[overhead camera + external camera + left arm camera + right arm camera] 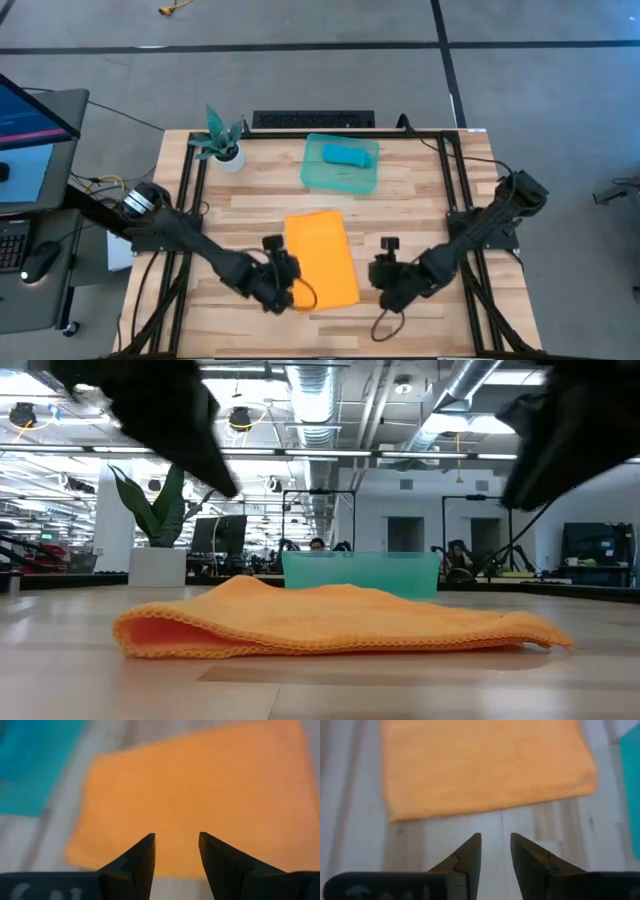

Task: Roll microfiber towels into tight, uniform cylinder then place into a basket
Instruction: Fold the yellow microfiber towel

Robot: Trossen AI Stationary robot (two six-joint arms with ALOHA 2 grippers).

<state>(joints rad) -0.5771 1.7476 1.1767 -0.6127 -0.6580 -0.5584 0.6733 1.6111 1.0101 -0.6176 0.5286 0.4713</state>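
Wood-plank table point(250, 190) on a grey floor point(300, 85) crossed by dark tape lines. Monitor point(25, 115) on a desk beside the table, keyboard point(12, 245) and mouse point(40, 260) below it. Small potted plant point(222, 140) on the table's far corner nearest the desk. Beyond the table: open office, exposed ceiling ducts point(315, 400), strip lights, white walls, person seated point(318, 545).

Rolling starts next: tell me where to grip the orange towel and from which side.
Pinch the orange towel at its near short edge, one corner per gripper: left gripper and right gripper are open beside those corners. It lies folded flat, long axis toward the basket, so it rolls away.
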